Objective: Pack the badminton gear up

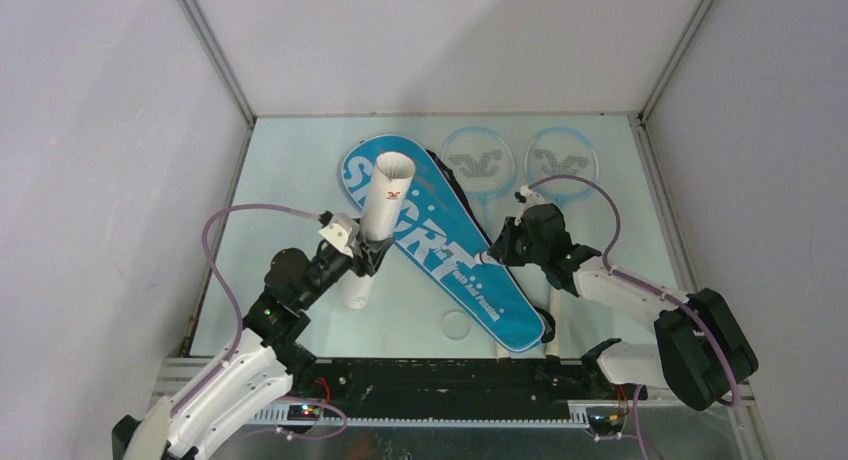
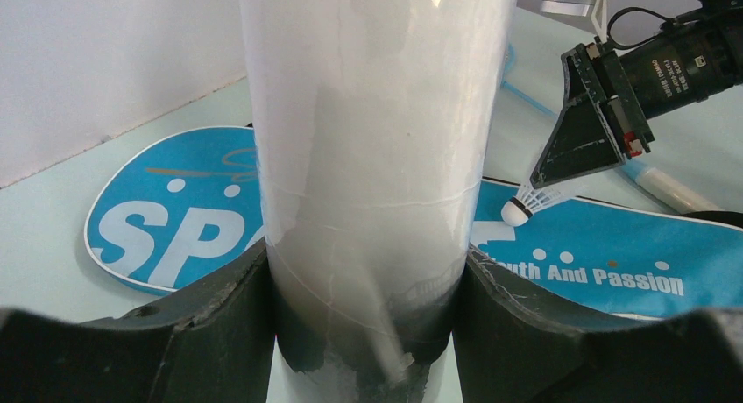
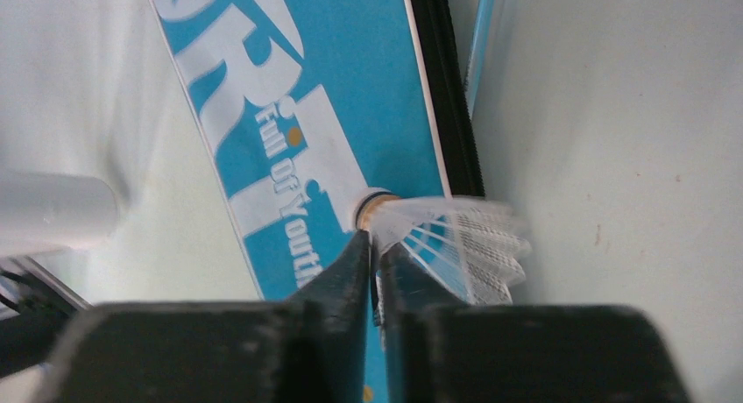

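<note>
White tube (image 1: 385, 195): I count one, on end, clamped by left gripper (image 1: 368, 250).
Bag (image 1: 440, 250): one, blue, centre.
Shuttlecock (image 3: 451, 236): one, pinched in right gripper (image 3: 375, 250), over bag.
Rackets (image 1: 478, 165) (image 1: 560, 162): two, one o'clock.

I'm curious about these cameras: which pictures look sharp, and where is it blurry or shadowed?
Top view: sharp, evenly lit table. Left wrist: the close tube looks soft, darkening between the left fingers; bag lettering readable. Right wrist: dark right fingers blurred, shuttlecock feathers slightly soft.
</note>
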`<state>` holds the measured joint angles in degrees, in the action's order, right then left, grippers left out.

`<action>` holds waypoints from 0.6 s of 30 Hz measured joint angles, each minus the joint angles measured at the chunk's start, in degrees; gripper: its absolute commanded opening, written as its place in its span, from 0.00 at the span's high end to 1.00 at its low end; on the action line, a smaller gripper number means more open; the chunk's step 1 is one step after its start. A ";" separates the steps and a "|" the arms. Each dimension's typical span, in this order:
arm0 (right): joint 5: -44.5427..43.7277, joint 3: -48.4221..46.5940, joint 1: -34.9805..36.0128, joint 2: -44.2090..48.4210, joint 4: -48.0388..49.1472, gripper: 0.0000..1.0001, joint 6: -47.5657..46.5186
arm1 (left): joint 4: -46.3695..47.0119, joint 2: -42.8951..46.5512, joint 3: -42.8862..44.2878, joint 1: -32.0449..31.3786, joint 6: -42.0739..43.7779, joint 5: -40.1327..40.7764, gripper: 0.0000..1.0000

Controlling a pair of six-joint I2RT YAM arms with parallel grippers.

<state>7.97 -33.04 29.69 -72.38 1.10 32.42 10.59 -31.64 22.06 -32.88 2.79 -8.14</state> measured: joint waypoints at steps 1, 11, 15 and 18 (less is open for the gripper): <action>-0.11 0.02 0.15 -0.17 0.55 1.00 0.42 | 0.00 -0.02 0.00 0.00 -0.04 0.00 0.58; 2.36 -6.12 0.04 16.83 -4.00 1.00 -12.11 | -2.29 -0.81 0.00 0.00 2.78 -7.43 0.59; 11.02 -13.20 0.28 24.11 -1.29 1.00 -20.79 | -6.54 -3.43 1.05 0.00 7.89 -12.66 0.59; 19.43 -18.38 1.27 24.87 0.35 1.00 -26.21 | -8.96 -6.16 3.17 0.00 10.62 -15.21 0.59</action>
<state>27.40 -51.42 30.96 -47.51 1.45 6.22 1.63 -37.80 25.23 -32.88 13.41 -23.35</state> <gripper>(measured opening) 0.008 0.644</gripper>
